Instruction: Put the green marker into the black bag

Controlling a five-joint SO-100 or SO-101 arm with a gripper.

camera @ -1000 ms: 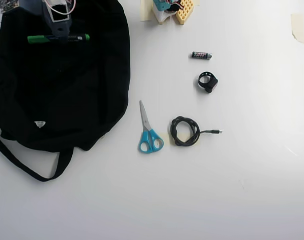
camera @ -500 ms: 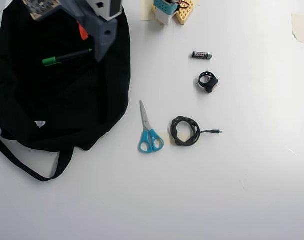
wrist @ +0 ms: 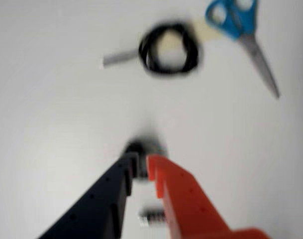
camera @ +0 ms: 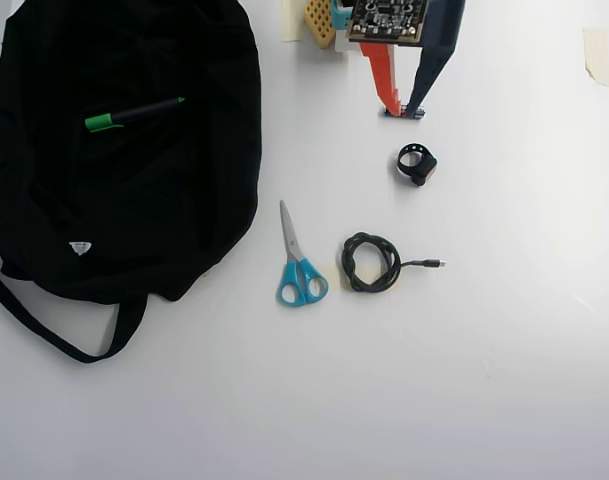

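Observation:
The green marker (camera: pixel 134 113), with a black barrel and green cap, lies slanted on the fabric of the black bag (camera: pixel 134 210), which fills the upper left of the overhead view. I cannot tell whether it rests on top or in the opening. My gripper (camera: pixel 404 108) is far to the right of the bag, well above the table near the top edge. In the wrist view the gripper (wrist: pixel 140 167) has its dark and orange fingers nearly touching at the tips, with nothing seen held. Marker and bag are out of the wrist view.
A small black ring-like object (camera: pixel 416 164) lies just in front of the gripper. A coiled black cable (camera: pixel 370 263) and blue-handled scissors (camera: pixel 298 262) lie mid-table; both also show in the wrist view, the cable (wrist: pixel 168 49) and scissors (wrist: pixel 243 35). The bag's strap (camera: pixel 44 330) loops toward the front left.

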